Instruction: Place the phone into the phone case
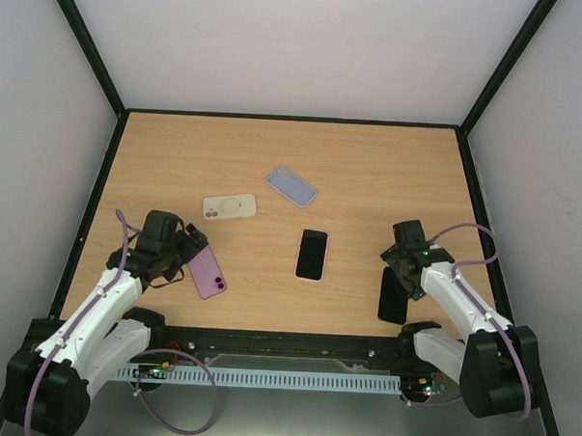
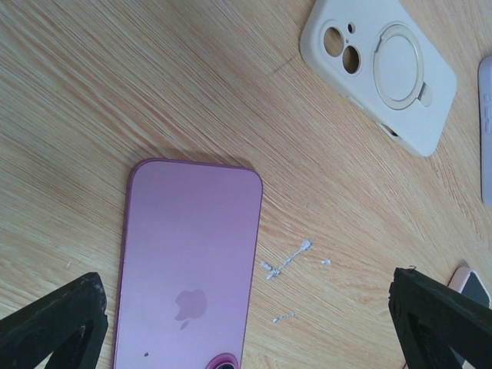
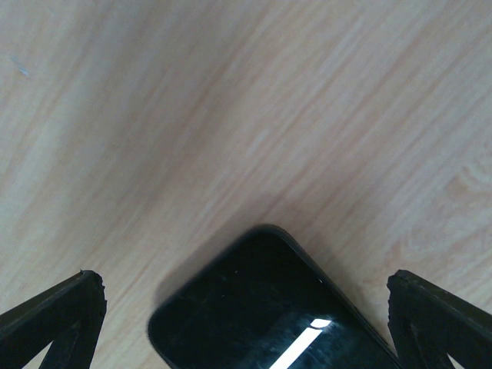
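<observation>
A purple phone (image 1: 208, 272) lies back up at the front left; in the left wrist view (image 2: 188, 261) it lies between my open left gripper's (image 2: 250, 330) fingers (image 2: 54, 323), nearer the left one. The left gripper (image 1: 188, 250) hovers just over it. A cream case (image 1: 229, 208) with a ring lies beyond it and also shows in the left wrist view (image 2: 380, 69). A light-blue case (image 1: 291, 186) lies farther back. A pink-edged phone (image 1: 312, 255) lies screen up at centre. My open right gripper (image 1: 402, 271) hovers over a black phone (image 1: 394, 295), seen between its fingers (image 3: 261, 307).
Black frame rails border the wooden table (image 1: 370, 173) on all sides, with white walls beyond. Small white scuff marks (image 2: 286, 260) are on the wood right of the purple phone. The blue case's edge (image 2: 486, 123) shows at the left wrist view's right border.
</observation>
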{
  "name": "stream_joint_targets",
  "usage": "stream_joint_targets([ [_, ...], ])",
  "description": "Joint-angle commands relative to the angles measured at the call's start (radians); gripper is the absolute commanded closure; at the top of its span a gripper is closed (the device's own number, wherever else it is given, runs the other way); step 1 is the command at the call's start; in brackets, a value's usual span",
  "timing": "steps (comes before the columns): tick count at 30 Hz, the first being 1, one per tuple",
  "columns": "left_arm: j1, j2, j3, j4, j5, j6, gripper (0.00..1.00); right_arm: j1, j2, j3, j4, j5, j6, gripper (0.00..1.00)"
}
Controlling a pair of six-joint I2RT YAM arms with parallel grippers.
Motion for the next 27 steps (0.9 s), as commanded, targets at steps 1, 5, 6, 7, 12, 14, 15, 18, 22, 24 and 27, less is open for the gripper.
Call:
stream_joint_targets([
  [1,-0.002,0.0,-0.012,0.021,0.039,0.05,0.01,-0.006,-0.043,-0.044,-0.041,-0.015,0.056,0.03],
  [5,-0.001,-0.015,-0.024,0.028,0.043,0.049,0.01,-0.005,-0.081,-0.094,-0.022,-0.067,0.069,0.02],
  [6,-0.001,-0.017,-0.027,0.031,0.044,0.047,0.01,-0.006,-0.091,-0.114,-0.006,-0.088,0.067,0.02],
  [7,-0.001,-0.019,-0.029,0.034,0.046,0.044,0.01,-0.005,-0.097,-0.126,0.009,-0.115,0.065,0.02],
  [12,-0.001,-0.014,-0.031,0.047,0.059,0.032,0.01,-0.006,-0.125,-0.187,0.068,-0.273,0.053,0.03],
  [14,-0.001,-0.009,-0.029,0.05,0.062,0.028,0.01,-0.005,-0.139,-0.195,0.072,-0.305,0.055,0.02],
  [15,-0.001,-0.007,-0.027,0.052,0.064,0.027,0.01,-0.005,-0.148,-0.198,0.079,-0.323,0.051,0.03],
  [18,-0.001,-0.005,-0.033,0.064,0.062,0.023,0.01,-0.004,-0.169,-0.204,0.086,-0.358,0.049,0.02],
  [22,-0.001,0.007,-0.04,0.076,0.066,0.013,0.01,-0.004,-0.171,-0.197,0.03,-0.35,0.043,0.02],
  [24,0.0,0.012,-0.04,0.08,0.074,0.009,0.01,-0.004,-0.174,-0.186,-0.031,-0.293,0.055,0.02],
  [27,-0.001,0.012,-0.041,0.083,0.078,0.005,0.01,-0.004,-0.181,-0.153,-0.129,-0.174,0.093,0.02],
])
